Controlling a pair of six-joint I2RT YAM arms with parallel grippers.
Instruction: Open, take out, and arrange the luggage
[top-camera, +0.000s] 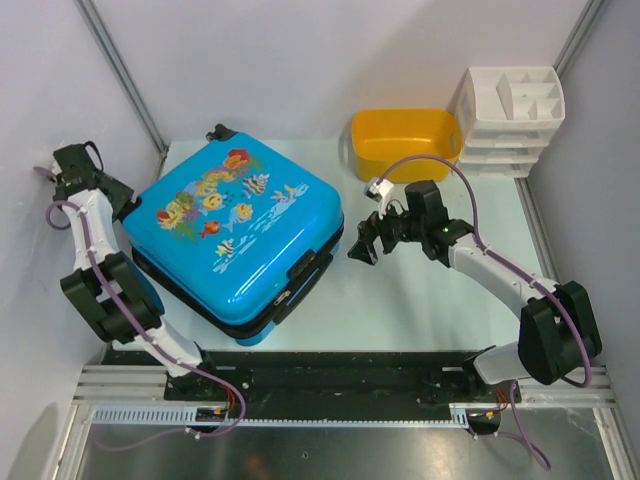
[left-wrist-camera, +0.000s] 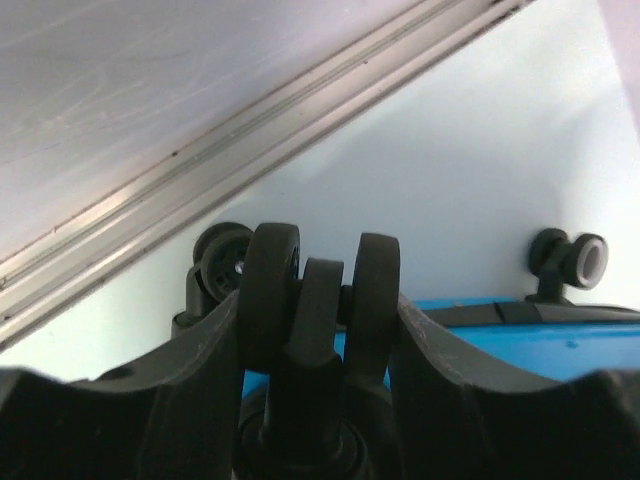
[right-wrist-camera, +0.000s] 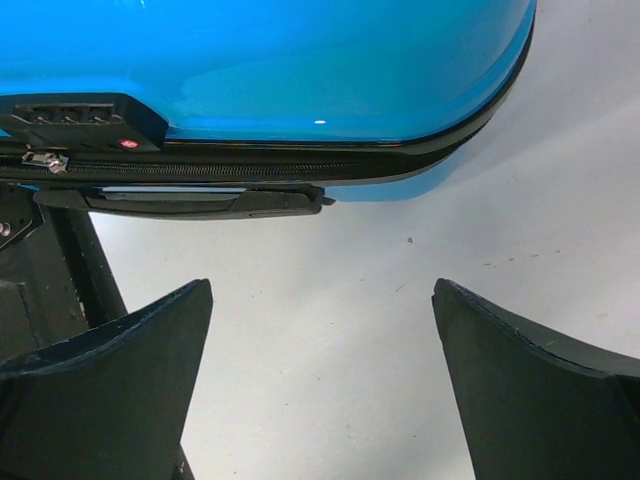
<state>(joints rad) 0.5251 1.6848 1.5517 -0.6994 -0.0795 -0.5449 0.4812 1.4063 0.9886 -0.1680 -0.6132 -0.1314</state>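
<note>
The bright-blue luggage (top-camera: 235, 235) with fish print lies flat and closed on the table, black zipper band around its side. My left gripper (top-camera: 125, 200) is at its left corner, shut on a black twin wheel (left-wrist-camera: 270, 285) of the luggage; the jaws press both sides of it in the left wrist view (left-wrist-camera: 318, 300). My right gripper (top-camera: 362, 243) is open and empty, just right of the luggage. In the right wrist view (right-wrist-camera: 320, 300) it faces the luggage's side (right-wrist-camera: 300, 60), with the lock (right-wrist-camera: 80, 120), zipper and side handle (right-wrist-camera: 200, 200) a short way ahead.
A yellow tub (top-camera: 405, 140) stands at the back right, next to a white drawer organiser (top-camera: 510, 115). Two more wheels (left-wrist-camera: 222, 258) (left-wrist-camera: 570, 262) show past the left jaws. Grey walls and a metal rail (left-wrist-camera: 200, 190) close in on the left.
</note>
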